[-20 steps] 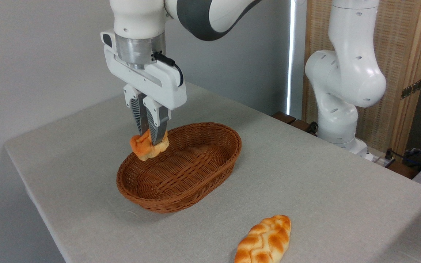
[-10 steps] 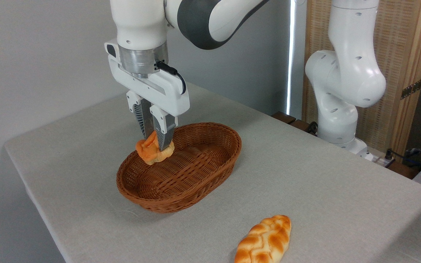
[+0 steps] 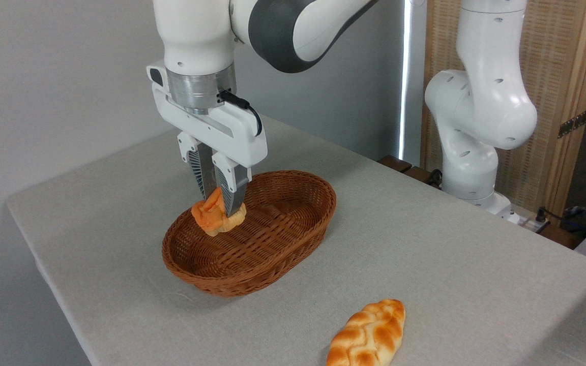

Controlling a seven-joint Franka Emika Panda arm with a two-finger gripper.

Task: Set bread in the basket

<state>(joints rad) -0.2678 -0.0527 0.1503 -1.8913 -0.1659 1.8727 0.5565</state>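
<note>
1. Writing and labels: none legible anywhere, neither on my white housing nor on the second white arm (image 3: 478, 101) standing at the far right edge of the table.

2. My gripper (image 3: 220, 203) points straight down; both ribbed grey fingers (image 3: 233, 190) are pressed into the bread (image 3: 214, 217), gripping it between them.

3. The bread: small, orange-golden, lumpy and folded, matte surface. It bulges out to the left of and below my fingertips (visibly squashed by the grip).

4. Position of the bread: hanging in the air over the left inner part of the basket (image 3: 293, 239), near the left rim. It seems to be clear of the woven floor, though the exact gap cannot be judged from this one view.

5. The basket: oval, brown wicker, tight horizontal weave, low sloping walls with a thicker braided rim. It sits flat on the table (image 3: 450, 254).

6. The table: covered in a light grey cloth with a fine woven texture, smooth and unwrinkled, falling over the near edges.

7. A braided loaf (image 3: 369, 335) lies on the cloth at the lower edge of the view, well apart from the basket: longer, plaited, glossy golden-brown with paler seams.

8. Background: plain grey wall, and a pale woven panel in a wooden frame (image 3: 573, 91) behind the second arm, with a metal hinge on the frame.
</note>
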